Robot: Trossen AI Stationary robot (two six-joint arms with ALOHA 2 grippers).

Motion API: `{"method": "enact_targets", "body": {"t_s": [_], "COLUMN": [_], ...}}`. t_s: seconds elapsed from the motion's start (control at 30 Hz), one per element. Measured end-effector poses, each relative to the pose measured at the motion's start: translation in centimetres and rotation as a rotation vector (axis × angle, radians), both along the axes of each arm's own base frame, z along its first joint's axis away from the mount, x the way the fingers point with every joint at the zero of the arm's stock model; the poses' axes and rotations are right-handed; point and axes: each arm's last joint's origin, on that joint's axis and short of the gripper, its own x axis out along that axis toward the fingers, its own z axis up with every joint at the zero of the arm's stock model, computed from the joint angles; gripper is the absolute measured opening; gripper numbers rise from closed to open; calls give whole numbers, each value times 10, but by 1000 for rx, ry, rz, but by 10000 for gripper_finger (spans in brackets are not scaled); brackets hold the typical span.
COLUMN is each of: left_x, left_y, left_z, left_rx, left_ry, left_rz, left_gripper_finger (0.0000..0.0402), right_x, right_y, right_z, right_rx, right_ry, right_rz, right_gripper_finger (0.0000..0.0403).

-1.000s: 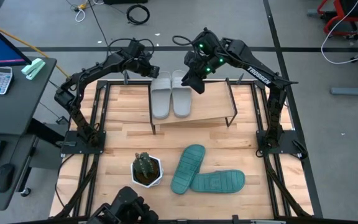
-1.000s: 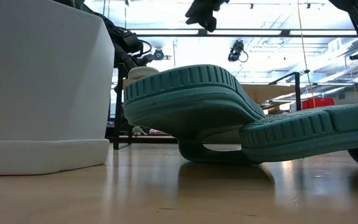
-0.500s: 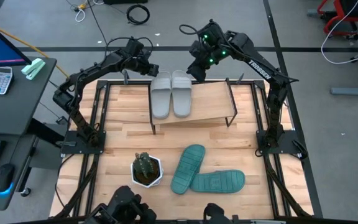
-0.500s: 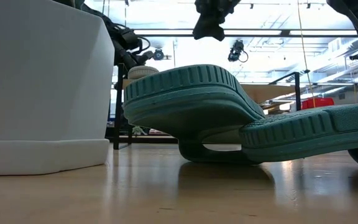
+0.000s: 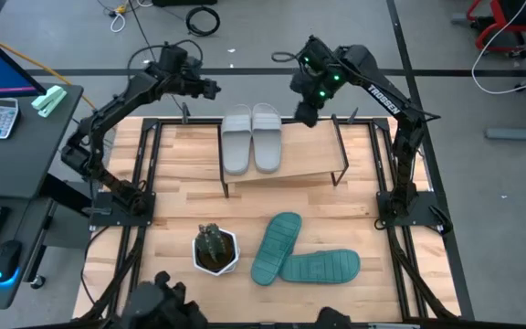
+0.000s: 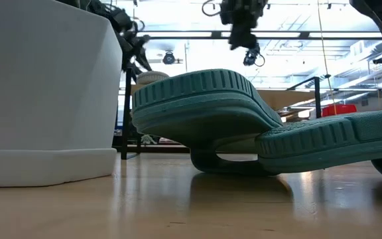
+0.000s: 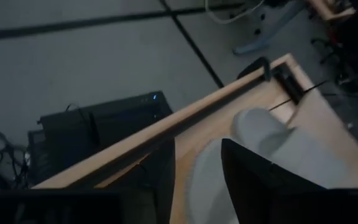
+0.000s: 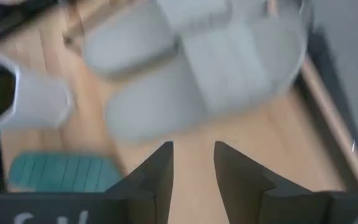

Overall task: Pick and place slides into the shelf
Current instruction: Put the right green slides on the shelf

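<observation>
The left gripper [image 5: 210, 89] hung raised at about eleven o'clock in the high view, its arm bent in from nine, its fingers [image 7: 253, 186] parted and holding nothing. The right gripper [image 5: 305, 115] hung at one o'clock, fingers [image 8: 160, 180] apart and empty.
</observation>
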Motion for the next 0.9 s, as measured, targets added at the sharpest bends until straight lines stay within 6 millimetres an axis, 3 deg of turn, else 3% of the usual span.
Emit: {"method": "enact_targets", "body": {"t_s": [0.27,0.5,0.7,0.9], "left_x": [-17,-22,-10,10], "left_y": [-45,-90,-122,-152], "left_z": [44,72,81,78], "left_rx": [55,89,57,12], "left_ry": [-83,-147,-198,-164], "left_rz": [-76,-144,-226,-255], "left_gripper_finger": [143,124,113,110], "right_x": [-25,-53,-82,-118], "right_y": [32,72,117,162], "right_z": [14,8,-30,-71], "right_rx": [41,42,122,231], "right_ry": [-2,-61,-77,-31], "right_rz": [24,-27,-58,-66], "right_gripper_finger": [113,106,106,106]}}
